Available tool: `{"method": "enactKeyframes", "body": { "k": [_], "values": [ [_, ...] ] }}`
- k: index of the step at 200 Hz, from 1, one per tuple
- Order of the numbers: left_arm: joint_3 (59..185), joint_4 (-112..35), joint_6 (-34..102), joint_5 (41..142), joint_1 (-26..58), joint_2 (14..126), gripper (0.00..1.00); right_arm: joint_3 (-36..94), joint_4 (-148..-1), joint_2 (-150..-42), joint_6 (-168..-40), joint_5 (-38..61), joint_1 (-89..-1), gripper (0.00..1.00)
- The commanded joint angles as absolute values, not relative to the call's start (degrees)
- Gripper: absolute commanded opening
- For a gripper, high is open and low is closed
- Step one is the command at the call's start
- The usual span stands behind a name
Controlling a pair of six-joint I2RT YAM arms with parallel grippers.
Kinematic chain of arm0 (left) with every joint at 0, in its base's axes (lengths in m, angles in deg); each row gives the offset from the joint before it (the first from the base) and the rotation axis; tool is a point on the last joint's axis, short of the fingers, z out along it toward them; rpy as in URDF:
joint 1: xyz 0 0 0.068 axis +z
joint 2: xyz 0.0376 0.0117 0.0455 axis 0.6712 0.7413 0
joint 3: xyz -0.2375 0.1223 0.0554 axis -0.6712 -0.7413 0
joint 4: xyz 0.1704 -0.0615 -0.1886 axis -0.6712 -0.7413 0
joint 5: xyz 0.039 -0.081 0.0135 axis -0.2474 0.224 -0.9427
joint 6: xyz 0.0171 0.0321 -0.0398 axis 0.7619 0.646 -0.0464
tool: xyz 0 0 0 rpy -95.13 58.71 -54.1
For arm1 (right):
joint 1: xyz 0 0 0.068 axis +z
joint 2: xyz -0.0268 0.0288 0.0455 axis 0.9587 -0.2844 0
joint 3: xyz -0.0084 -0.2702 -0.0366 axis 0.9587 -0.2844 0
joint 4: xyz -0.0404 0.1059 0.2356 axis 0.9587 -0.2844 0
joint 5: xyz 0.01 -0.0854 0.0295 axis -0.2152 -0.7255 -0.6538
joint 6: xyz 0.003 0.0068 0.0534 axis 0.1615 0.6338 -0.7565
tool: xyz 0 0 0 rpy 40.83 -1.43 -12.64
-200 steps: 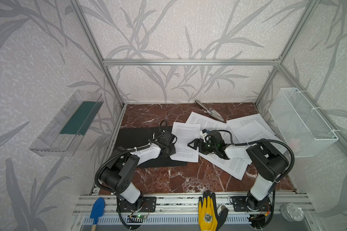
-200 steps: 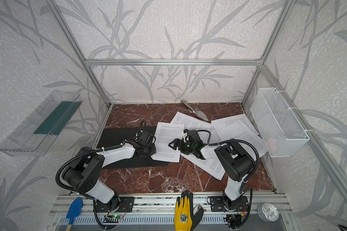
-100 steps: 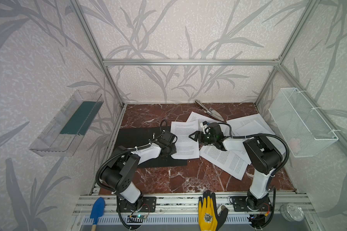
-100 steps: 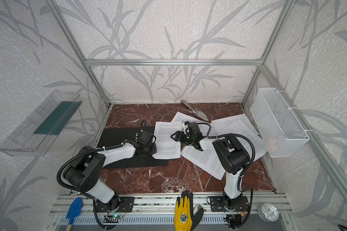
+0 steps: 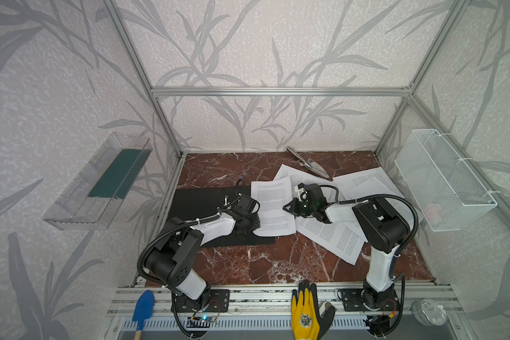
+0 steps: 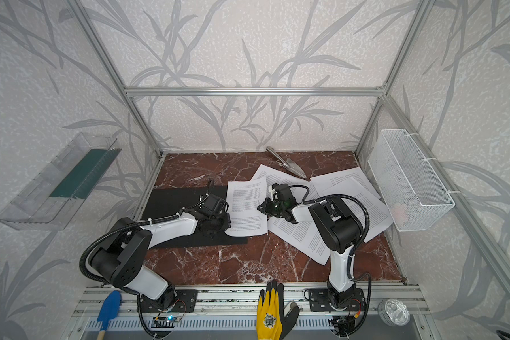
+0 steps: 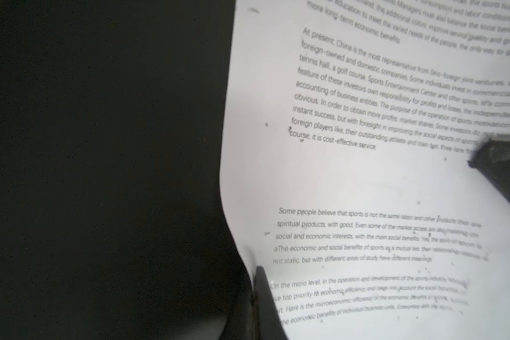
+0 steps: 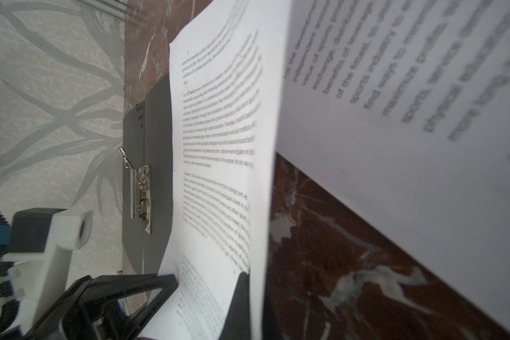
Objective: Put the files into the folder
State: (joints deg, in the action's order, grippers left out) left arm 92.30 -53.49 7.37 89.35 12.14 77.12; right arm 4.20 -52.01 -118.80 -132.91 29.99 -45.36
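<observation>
The black folder (image 5: 200, 203) (image 6: 174, 203) lies flat at the left of the table, and its metal clip (image 8: 142, 191) shows in the right wrist view. One printed sheet of the files (image 5: 273, 206) (image 6: 248, 206) overlaps the folder's right edge. My left gripper (image 5: 252, 225) (image 7: 255, 285) is shut on that sheet's left edge, over the folder (image 7: 100, 147). My right gripper (image 5: 287, 207) (image 8: 255, 285) is shut on the sheet's opposite edge, which lifts slightly off the table. Several more files (image 5: 330, 235) lie spread to the right.
A metal trowel (image 5: 308, 163) lies at the back by the papers. A white wire basket (image 5: 442, 179) hangs on the right wall. On the left wall is a clear tray with a dark green panel (image 5: 112, 176). A yellow glove (image 5: 305, 312) and blue scoop (image 5: 143, 303) rest on the front rail.
My right gripper was open beside the sheet and has closed on its right edge. The left gripper has kept its hold and place.
</observation>
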Motion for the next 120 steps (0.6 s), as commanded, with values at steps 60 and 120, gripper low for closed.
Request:
{"method": "enactKeyframes", "body": {
  "k": [60,120],
  "values": [
    [91.6,-68.4,5.2,82.9,9.0,42.1,0.99,1.2,-53.6,-111.1,-132.9,27.3,-43.2,0.0],
    [99.9,-84.4,17.4,83.7,9.0,26.2,0.99,8.0,-56.3,-110.1,-133.8,25.3,-36.0,0.0]
  ]
}}
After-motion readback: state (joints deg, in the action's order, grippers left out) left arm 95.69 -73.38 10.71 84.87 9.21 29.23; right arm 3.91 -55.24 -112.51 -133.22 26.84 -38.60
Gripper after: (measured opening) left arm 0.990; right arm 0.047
